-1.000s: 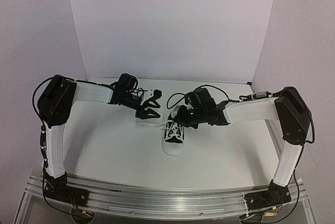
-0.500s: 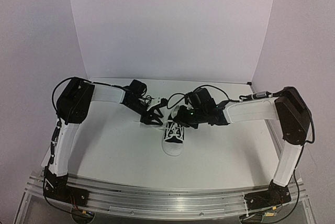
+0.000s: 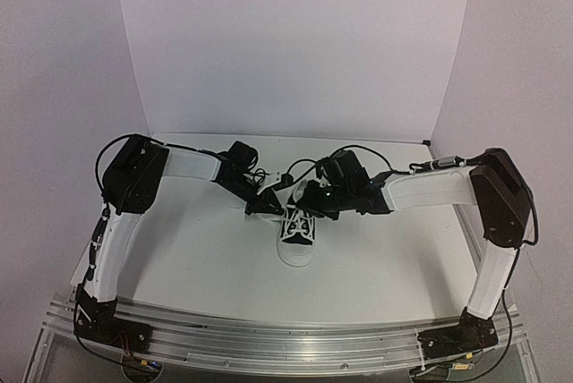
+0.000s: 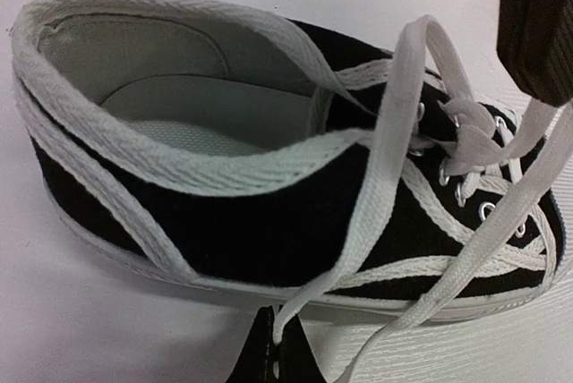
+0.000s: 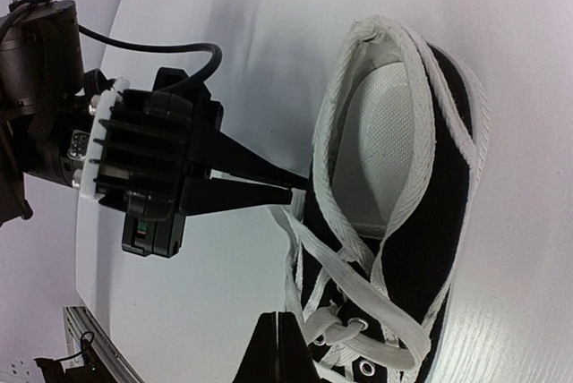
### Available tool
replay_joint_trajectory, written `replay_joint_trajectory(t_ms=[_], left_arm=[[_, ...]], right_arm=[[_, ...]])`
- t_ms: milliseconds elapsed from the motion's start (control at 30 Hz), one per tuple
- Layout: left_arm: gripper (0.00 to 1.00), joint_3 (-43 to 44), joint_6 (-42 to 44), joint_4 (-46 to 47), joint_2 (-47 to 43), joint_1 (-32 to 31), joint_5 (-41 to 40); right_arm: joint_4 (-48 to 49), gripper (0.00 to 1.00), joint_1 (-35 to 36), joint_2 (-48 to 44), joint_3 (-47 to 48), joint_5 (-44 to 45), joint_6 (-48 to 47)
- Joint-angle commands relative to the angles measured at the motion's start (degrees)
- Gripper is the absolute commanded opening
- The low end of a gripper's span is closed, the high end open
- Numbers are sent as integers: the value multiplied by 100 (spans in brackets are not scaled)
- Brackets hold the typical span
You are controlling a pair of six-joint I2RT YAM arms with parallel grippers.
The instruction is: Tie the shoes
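Where pale walls (image 3: 295, 43) meet, white table (image 3: 197, 249) — sneaker (image 3: 297, 238) centred

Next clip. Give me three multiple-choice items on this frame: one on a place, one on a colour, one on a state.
1. Where are the left gripper's fingertips?
A. inside the sneaker
B. on the toe cap
C. against the sneaker's side, by the ankle opening

2. What colour is the sneaker's canvas?
A. black
B. red
C. blue

3. What state is the left gripper in?
A. wide open
B. shut on a lace
C. out of view

Answers:
1. C: the right wrist view shows the left gripper meeting the side of the sneaker below its collar.
2. A: both wrist views show the canvas black, with white trim.
3. B: in the left wrist view the lace runs down into the closed fingertips.
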Motion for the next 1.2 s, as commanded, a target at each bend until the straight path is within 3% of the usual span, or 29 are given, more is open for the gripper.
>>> replay_joint_trajectory(t_ms=[0,233,333,467,633,833,1000,1167], left_arm=[[0,-93,-239,-81,-436,153,-198],[0,-356,-532,-1344,-1212,-67,-232],[0,-556,-1593,-1487,-1249,-277,214],[0,-728,-3211,-1011,-1260,-454,771],[0,-802,-3903,-1015,-1299,-630,849],[0,-1252,-4288,-221,-1416,-840,774],[0,-1598,-5225,1586,-1419,-1046,1118],[0,-1765,-5865,2742,-1307,-1298,1300]], right_arm=[[59,0,-38,92,306,24,-79],[40,0,-39,305,638,-252,-315],[40,0,-39,421,801,-509,-393],[40,0,-39,389,754,-548,-369],[44,0,-47,316,766,-492,-334],[40,0,-66,437,852,-441,-86],[49,0,-124,492,879,-437,188],[49,0,-152,456,929,-453,332]])
